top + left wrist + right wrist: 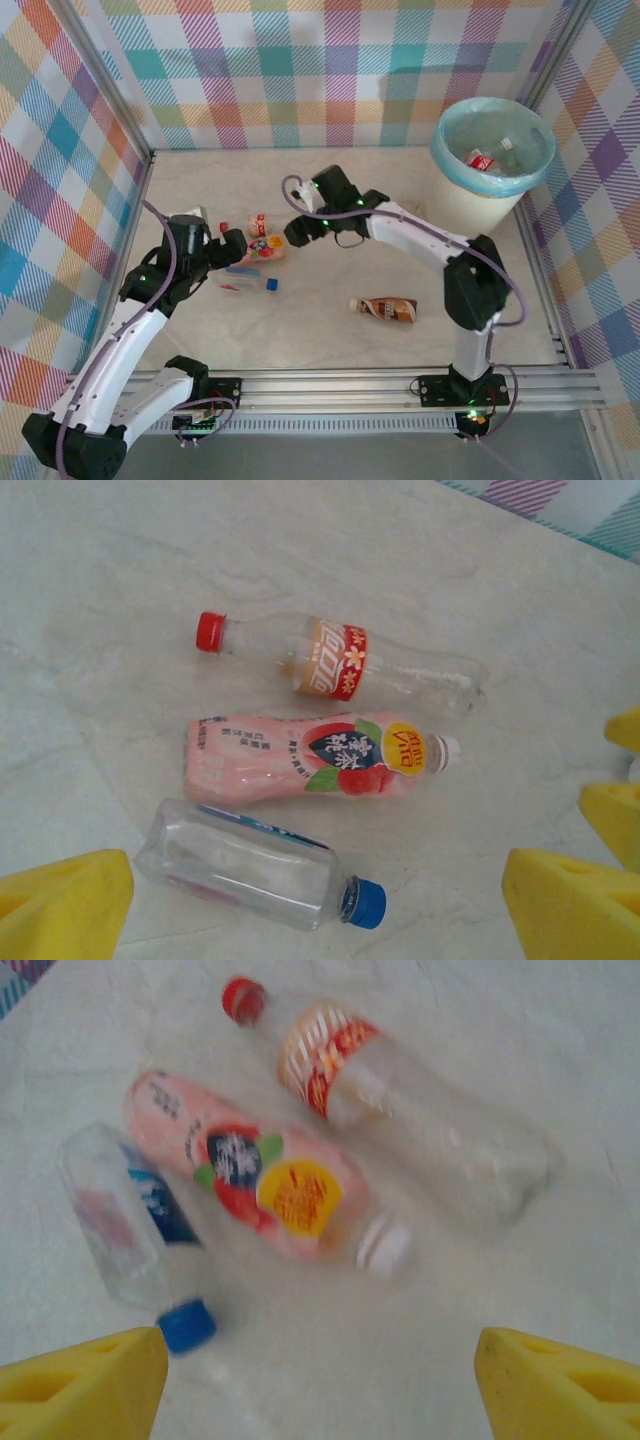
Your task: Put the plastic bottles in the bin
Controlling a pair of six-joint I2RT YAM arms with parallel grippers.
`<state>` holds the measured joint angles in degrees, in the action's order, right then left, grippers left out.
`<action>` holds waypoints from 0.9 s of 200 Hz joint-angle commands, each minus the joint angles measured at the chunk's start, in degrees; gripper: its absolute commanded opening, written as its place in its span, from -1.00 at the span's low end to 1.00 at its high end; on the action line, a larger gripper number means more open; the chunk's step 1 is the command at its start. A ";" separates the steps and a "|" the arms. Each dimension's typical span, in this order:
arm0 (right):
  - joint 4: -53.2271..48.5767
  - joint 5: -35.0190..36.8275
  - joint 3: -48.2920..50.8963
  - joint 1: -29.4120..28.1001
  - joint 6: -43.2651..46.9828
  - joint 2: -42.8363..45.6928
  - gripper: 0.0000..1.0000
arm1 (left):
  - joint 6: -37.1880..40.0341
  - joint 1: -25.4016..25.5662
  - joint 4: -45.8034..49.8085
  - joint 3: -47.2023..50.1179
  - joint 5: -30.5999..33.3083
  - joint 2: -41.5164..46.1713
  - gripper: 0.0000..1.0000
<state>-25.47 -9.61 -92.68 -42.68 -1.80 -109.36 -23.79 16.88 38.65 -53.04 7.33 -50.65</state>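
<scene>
Three plastic bottles lie side by side on the table between my two grippers: a clear one with a red cap (340, 665), a pink-labelled one with a white cap (310, 755) and a clear one with a blue cap (240, 865). My left gripper (320, 910) is open high above the table. My right gripper (320, 1390) is open too, facing the same three from the other side, with the pink bottle (250, 1175) nearest; that view is blurred. A brown bottle (385, 309) lies alone at centre right. The bin (475, 205) stands at the far right with bottles (485, 160) inside.
Checked walls close the table in at the left, back and right. A metal rail (350, 385) runs along the near edge by the arm bases. The right gripper's yellow fingers (612, 820) show at the right edge of the left wrist view.
</scene>
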 commanded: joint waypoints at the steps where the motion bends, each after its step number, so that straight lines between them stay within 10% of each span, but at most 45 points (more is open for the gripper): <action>1: -4.31 -2.45 -11.38 0.14 10.97 -7.84 0.64 | -2.05 -3.66 -0.75 0.77 -9.06 -1.42 0.90; 70: -21.78 -3.09 -43.63 0.14 23.84 -31.56 0.86 | -0.63 -5.81 0.76 1.37 -11.21 -0.70 0.89; 180: -25.56 0.67 -55.66 0.53 26.84 -43.76 0.85 | 0.40 -6.59 0.93 2.17 -10.61 -1.49 0.90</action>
<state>-47.90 -10.17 -145.73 -42.54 23.66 -150.78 -24.62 11.42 38.92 -51.11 -3.84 -52.34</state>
